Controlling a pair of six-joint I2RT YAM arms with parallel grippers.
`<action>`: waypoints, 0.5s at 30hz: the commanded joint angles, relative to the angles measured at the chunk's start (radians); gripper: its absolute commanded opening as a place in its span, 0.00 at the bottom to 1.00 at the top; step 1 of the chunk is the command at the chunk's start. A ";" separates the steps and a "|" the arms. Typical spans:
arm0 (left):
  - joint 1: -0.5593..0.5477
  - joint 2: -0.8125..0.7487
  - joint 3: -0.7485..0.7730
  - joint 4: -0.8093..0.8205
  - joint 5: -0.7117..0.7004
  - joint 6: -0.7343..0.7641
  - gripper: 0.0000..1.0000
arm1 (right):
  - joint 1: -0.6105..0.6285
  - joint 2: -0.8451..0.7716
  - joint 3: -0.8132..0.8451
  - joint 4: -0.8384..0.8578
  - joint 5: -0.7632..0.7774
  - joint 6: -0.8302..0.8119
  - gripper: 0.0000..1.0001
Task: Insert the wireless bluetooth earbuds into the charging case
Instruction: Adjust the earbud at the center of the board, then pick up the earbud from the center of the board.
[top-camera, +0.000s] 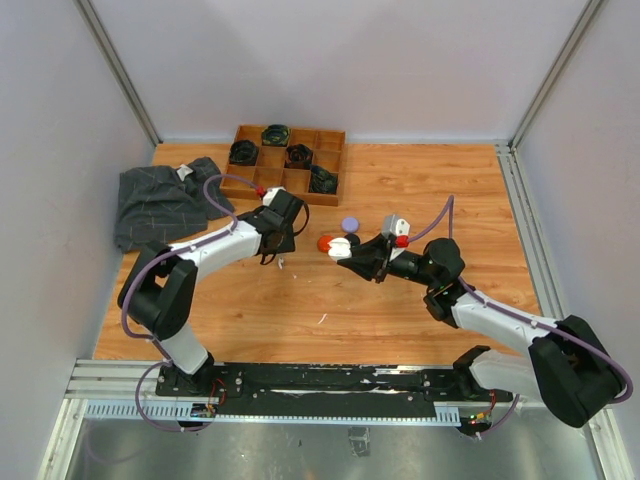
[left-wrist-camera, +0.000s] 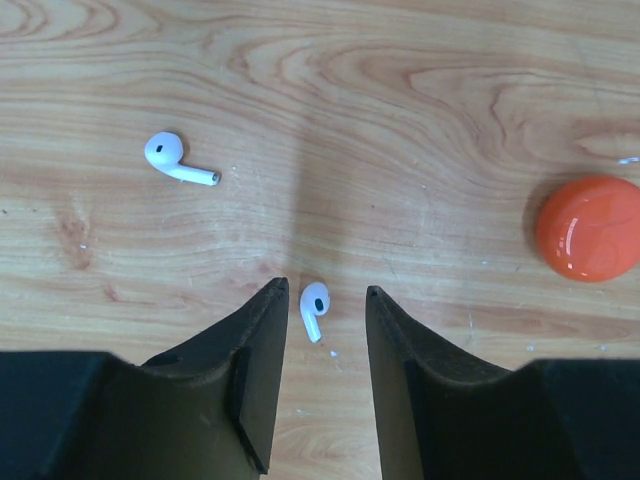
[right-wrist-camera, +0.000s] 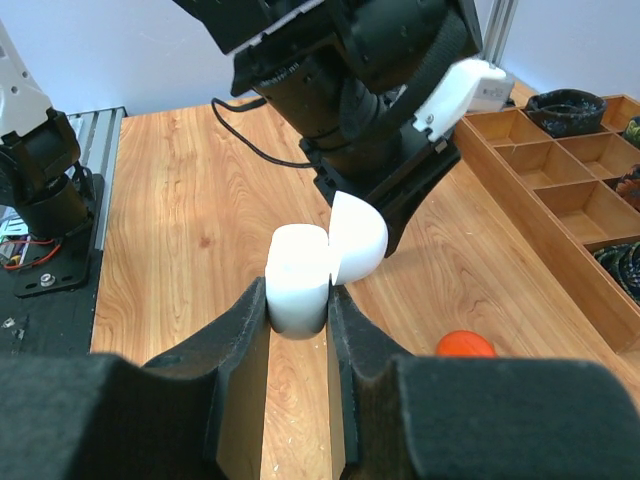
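Note:
Two white earbuds lie on the wooden table. One earbud lies between the tips of my open left gripper, touching neither finger. The other earbud lies farther off to the left. My right gripper is shut on a white charging case with its lid hinged open, held above the table. In the top view the left gripper and right gripper face each other at mid-table, with the case between them.
An orange-red round case lies right of the left gripper; it also shows in the top view. A lilac round case lies behind. A wooden compartment tray stands at the back. A grey cloth lies at the far left.

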 joint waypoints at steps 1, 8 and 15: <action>0.006 0.073 0.042 -0.055 0.010 -0.009 0.41 | 0.012 -0.030 0.010 -0.001 -0.012 -0.004 0.02; 0.006 0.127 0.071 -0.082 0.017 -0.001 0.34 | 0.011 -0.033 0.016 -0.016 -0.012 -0.007 0.02; 0.006 0.177 0.086 -0.113 0.016 0.007 0.33 | 0.012 -0.039 0.019 -0.025 -0.013 -0.010 0.02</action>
